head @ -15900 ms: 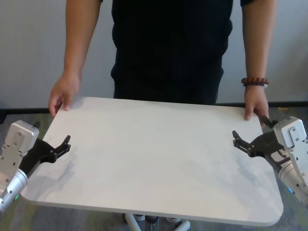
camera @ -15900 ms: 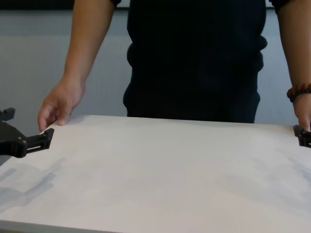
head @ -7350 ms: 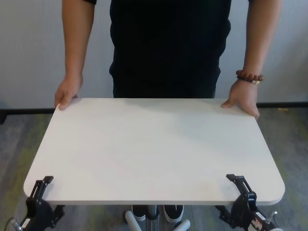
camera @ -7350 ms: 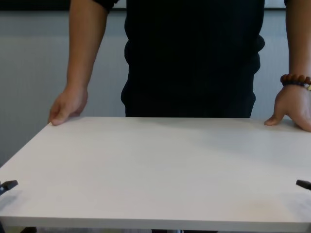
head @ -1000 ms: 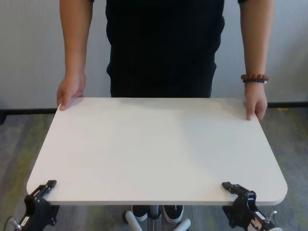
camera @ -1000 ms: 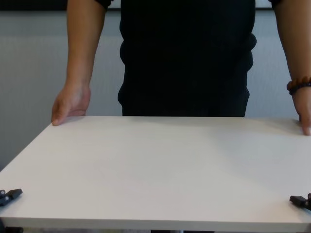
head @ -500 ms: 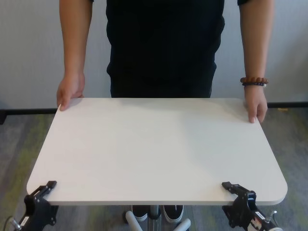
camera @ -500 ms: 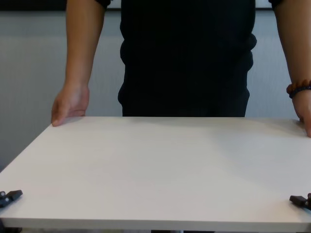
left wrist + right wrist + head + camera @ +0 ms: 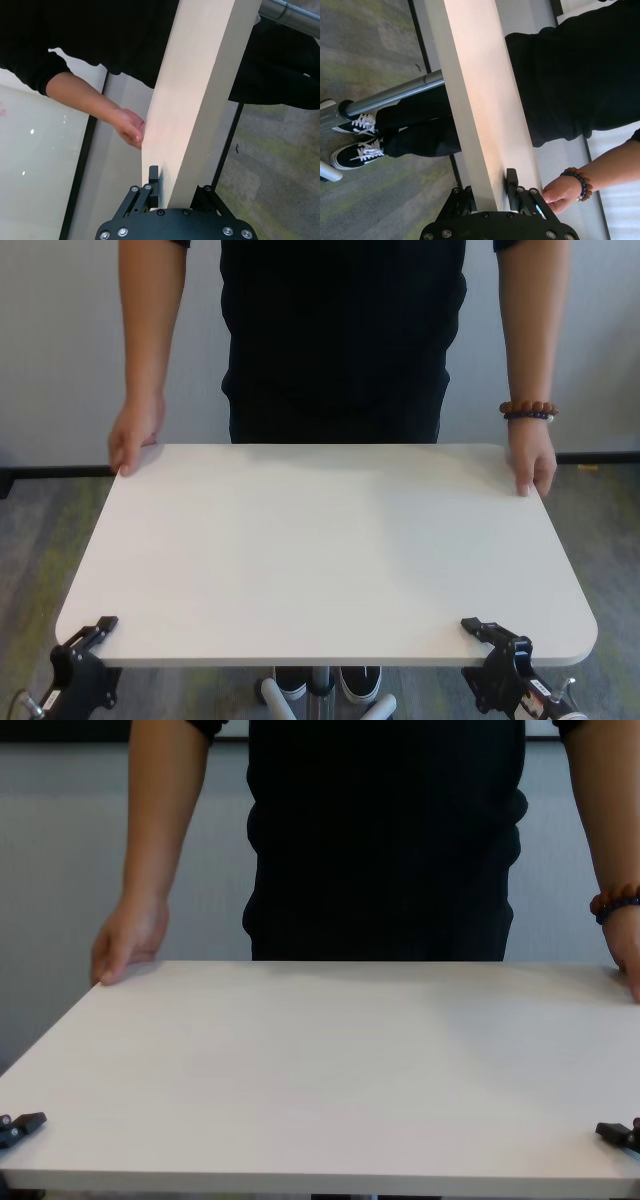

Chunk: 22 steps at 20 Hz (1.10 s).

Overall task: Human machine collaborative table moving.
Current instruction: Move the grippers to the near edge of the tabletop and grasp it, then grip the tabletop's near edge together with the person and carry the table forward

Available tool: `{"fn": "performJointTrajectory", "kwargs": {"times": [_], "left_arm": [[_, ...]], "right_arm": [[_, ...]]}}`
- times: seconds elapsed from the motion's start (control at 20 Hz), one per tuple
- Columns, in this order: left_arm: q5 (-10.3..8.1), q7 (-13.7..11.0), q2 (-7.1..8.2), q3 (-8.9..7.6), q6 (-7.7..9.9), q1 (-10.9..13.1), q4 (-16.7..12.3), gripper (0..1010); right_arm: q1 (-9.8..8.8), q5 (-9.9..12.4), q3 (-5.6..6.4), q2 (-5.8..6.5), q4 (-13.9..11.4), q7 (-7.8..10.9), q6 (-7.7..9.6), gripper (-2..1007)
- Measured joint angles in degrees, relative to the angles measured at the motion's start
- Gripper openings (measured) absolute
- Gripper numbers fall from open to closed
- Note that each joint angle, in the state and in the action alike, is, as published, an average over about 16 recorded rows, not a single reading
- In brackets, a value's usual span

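Table (image 9: 320,550) | left pincer (image 9: 95,632) clamped on near edge | right pincer (image 9: 487,633) likewise clamped

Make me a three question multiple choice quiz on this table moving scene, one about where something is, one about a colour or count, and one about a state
1. Where does the left gripper sit on the table?
A. near edge, left corner
B. far edge
C. on the pedestal pole

2. How many human hands touch the table?
A. none
B. one
C. two

3. What state is the right gripper in?
A. wide open, clear of the table
B. shut on the table's edge
C. holding a bracelet

Answers: 1 A, its finger lies on the near left corner. 2 C, one hand and the other rest at the far corners. 3 B, the right wrist view shows fingers on both faces of the board.
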Motion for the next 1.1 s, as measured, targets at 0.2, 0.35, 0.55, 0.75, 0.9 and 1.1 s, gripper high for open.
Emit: {"fn": "performJointTrajectory", "kwargs": {"times": [0.2, 0.35, 0.55, 0.75, 0.9, 1.1], "left_arm": [[-0.01, 0.0, 0.00, 0.00, 0.00, 0.0, 0.0, 274], [-0.01, 0.0, 0.00, 0.00, 0.00, 0.0, 0.0, 274], [-0.07, -0.2, -0.01, -0.05, -0.16, 0.0, -0.1, 274], [-0.07, -0.7, 0.05, -0.09, -0.67, 0.0, -0.4, 274], [0.06, -1.1, 0.00, -0.14, -1.10, -0.2, -0.9, 273], [0.37, -1.8, -0.28, -0.24, -1.65, -0.6, -1.6, 273]], "right_arm": [[0.00, 0.0, 0.00, 0.00, 0.0, 0.00, 0.00, 295], [0.00, 0.0, 0.01, 0.01, 0.0, 0.02, -0.03, 295], [-0.10, -0.1, 0.13, 0.18, -0.2, 0.03, -0.21, 296], [-0.32, -0.2, 0.48, 0.53, -0.7, 0.04, -0.67, 295], [-0.44, -0.5, 0.83, 0.78, -1.2, 0.06, -1.17, 295], [-0.33, -0.9, 1.39, 0.98, -1.8, 0.15, -1.96, 295]]}}
